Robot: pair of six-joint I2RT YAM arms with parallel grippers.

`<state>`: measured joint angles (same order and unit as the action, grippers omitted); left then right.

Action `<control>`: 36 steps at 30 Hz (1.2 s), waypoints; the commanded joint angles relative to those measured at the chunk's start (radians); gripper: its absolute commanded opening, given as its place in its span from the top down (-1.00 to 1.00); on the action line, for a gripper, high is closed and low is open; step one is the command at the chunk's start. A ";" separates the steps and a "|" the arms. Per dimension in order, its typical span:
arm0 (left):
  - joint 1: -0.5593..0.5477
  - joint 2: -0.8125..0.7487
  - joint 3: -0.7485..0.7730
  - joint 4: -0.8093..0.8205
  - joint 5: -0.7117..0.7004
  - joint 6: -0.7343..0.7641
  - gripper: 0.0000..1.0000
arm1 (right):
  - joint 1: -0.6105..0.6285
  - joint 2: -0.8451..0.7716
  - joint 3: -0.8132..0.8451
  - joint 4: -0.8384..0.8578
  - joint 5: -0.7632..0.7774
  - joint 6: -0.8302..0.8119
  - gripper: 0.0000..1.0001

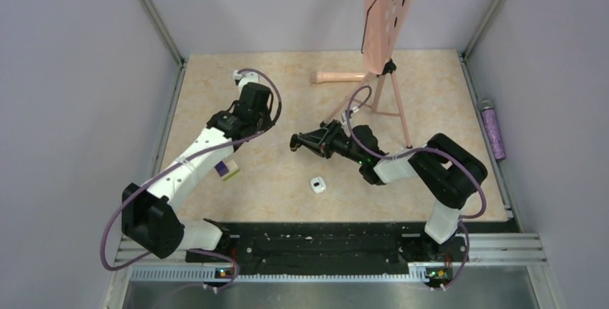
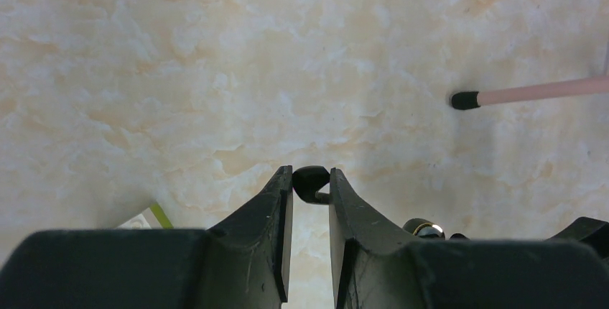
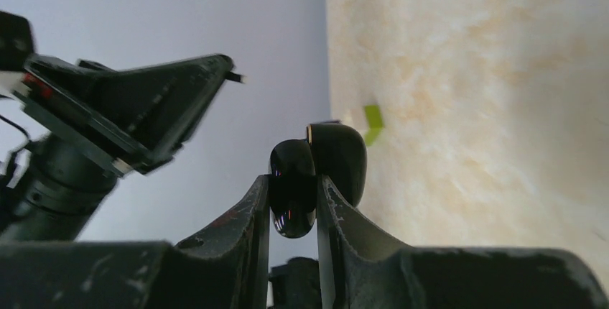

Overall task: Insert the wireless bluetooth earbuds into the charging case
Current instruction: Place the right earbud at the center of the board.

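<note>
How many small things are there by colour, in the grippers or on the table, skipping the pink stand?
Black: 2, the earbud in the left gripper and the open charging case in the right gripper
White: 1, the small gadget on the table
Purple-and-yellow: 1, the block
Total: 4

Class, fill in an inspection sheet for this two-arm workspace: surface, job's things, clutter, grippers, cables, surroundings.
Surface: beige marbled table.
Job's things: black earbud between the left fingers; glossy black charging case, open, between the right fingers.
Clutter: small white gadget lying on the table; purple-and-yellow block by the left arm; pink tripod carrying a pink board; pink cylinder.
Grippers: left gripper and right gripper each shut on their piece.
Cables: purple cables loop along both arms.
Surroundings: grey walls; purple cylinder outside the right rail.
</note>
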<state>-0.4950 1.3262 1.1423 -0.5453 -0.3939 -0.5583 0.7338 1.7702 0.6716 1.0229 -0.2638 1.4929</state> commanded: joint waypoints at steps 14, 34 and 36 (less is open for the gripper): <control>0.001 0.299 0.138 -0.183 0.664 0.353 0.45 | 0.004 -0.913 -0.307 -0.919 0.365 -0.331 1.00; -0.030 0.339 0.131 -0.206 0.347 0.150 -0.41 | 0.000 -1.051 -0.375 -0.991 0.352 -0.318 1.00; -0.059 0.324 0.127 -0.203 0.315 0.113 -0.31 | -0.001 -1.053 -0.378 -0.987 0.350 -0.315 1.00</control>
<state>-0.5060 1.7355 1.2865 -0.7734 0.0303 -0.3115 0.7368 0.7387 0.3012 0.0071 0.0845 1.1900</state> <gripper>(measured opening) 0.694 0.241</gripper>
